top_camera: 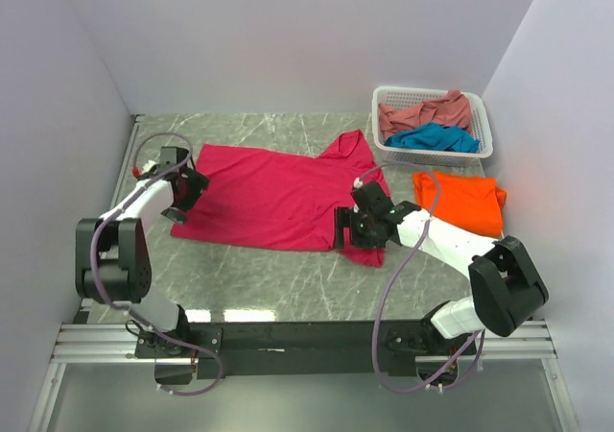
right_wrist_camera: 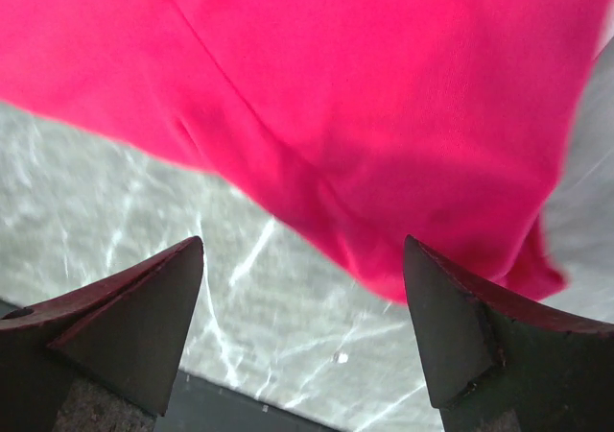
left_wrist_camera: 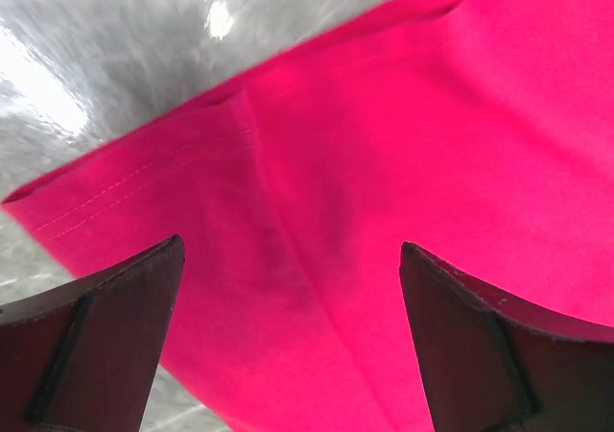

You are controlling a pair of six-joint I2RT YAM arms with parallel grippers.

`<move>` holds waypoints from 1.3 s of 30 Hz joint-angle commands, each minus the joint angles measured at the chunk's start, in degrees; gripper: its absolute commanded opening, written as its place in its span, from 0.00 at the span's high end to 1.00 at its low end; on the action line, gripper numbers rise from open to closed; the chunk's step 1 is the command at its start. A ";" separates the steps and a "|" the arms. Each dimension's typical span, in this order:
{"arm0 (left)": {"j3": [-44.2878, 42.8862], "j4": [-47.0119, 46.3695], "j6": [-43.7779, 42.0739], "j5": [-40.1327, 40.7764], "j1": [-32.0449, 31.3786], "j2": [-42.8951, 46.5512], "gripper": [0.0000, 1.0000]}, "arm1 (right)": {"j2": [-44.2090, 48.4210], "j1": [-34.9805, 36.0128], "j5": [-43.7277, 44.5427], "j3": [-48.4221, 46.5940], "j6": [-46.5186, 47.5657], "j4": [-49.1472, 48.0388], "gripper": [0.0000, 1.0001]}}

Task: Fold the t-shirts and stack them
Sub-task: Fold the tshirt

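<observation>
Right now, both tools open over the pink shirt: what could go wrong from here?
1. The right tool hangs at the pink shirt's corner, half over bare table; closing may miss the cloth.
2. The left tool is above a crease by the hem; it may pinch a wrinkle, skewing the fold.
3. The orange shirt lies beside the right arm; a swing could drag it.

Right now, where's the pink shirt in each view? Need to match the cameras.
Top external: pink shirt spread flat mid-table, between the two arms.
Left wrist: fills centre and right, stitched edge running diagonally across the upper left.
Right wrist: covers the top of the frame, one corner reaching lower right.
Shared landmark: the grey marble table, bare beside the shirt in both wrist views.
</observation>
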State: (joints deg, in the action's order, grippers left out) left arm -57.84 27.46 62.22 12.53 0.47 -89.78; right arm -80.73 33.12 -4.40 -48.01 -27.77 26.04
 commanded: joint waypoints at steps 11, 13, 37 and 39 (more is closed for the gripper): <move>6.24 -0.22 -3.51 0.56 -0.12 -7.52 0.01 | -1.36 -2.80 5.62 7.75 -6.33 3.49 0.09; 7.56 0.74 -2.98 1.43 -0.21 -5.50 0.01 | -0.31 -2.98 4.59 9.85 -6.68 3.49 0.09; 4.60 12.88 3.62 10.58 0.06 18.34 0.01 | 20.37 -2.10 6.67 -2.40 -5.37 5.78 0.02; -1.02 12.97 2.92 11.37 0.50 13.61 0.00 | 17.29 -2.27 11.07 -5.77 -5.54 2.81 0.00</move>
State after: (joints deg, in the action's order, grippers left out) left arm -52.36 41.89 65.65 21.41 0.38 -71.72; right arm -59.81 30.98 -1.83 -47.92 -35.16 34.68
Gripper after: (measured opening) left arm 0.995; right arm 0.994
